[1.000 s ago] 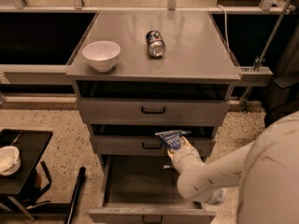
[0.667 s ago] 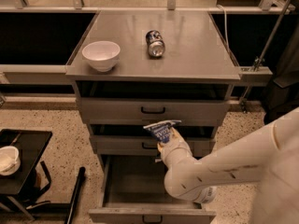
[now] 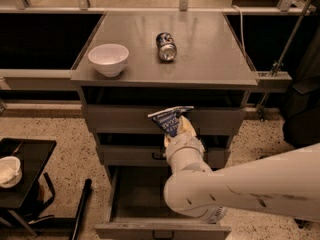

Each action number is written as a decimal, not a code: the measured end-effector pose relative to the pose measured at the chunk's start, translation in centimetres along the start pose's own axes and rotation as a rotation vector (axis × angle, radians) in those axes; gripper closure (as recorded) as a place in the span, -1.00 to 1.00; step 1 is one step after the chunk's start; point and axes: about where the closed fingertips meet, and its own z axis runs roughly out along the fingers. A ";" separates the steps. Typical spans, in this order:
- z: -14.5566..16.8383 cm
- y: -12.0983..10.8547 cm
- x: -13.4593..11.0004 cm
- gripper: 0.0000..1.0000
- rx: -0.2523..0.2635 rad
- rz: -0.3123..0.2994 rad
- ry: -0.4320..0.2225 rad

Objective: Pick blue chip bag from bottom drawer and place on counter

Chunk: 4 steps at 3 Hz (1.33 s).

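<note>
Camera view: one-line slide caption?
The gripper holds the blue chip bag in front of the upper drawers, above the open bottom drawer; counter carries a white bowl and a soda can.

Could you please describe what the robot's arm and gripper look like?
The arm is a thick, smooth, off-white tube with rounded joints, small dark dots and no visible cables. Its ribbed wrist narrows to the cream gripper, shut on the blue chip bag before the top drawer.
</note>
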 end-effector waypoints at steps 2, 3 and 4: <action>1.5 -5.3 -2.4 1.00 0.100 -0.010 -0.021; 3.7 -15.4 -7.0 1.00 0.311 -0.079 -0.068; 3.9 -19.0 -9.4 1.00 0.373 -0.045 -0.093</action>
